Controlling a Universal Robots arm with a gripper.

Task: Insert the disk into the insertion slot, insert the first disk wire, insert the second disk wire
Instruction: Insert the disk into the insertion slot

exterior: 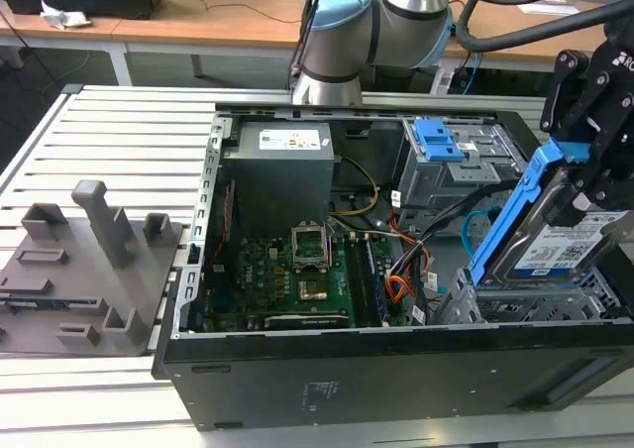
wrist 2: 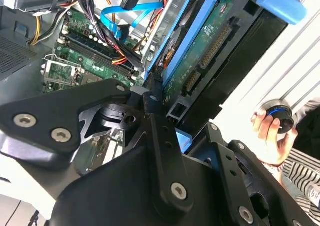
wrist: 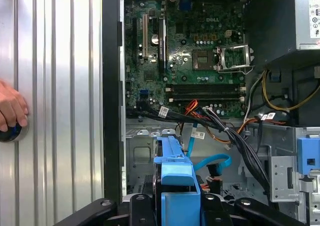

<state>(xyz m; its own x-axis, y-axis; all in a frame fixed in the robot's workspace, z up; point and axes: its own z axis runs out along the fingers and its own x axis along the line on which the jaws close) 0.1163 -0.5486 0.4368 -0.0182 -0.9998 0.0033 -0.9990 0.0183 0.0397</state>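
Exterior view, left to right: grey fixture [exterior: 89,270] with upright blocks sits on the slatted counter [exterior: 129,121], just left of the open black case [exterior: 396,374]. Inside the case, the power supply [exterior: 282,166] is far left and the motherboard [exterior: 287,275] is near left. Right of the board, the first disk wire [exterior: 399,289], a red-orange bundle, lies loose. The second disk wire [exterior: 474,225] loops in light blue below the taller bay [exterior: 436,146] and just left of the disk. The disk [exterior: 557,245] is at the case's right end, tilted, with its lower edge at the top of the insertion slot [exterior: 540,307] and its upper end raised, so it is not seated flat. The gripper [exterior: 580,185] is clamped on the disk's blue carrier from above. In the first wrist view, a hand [wrist: 10,108] rests on a dark round knob [wrist: 10,132] on the counter beside the case wall.
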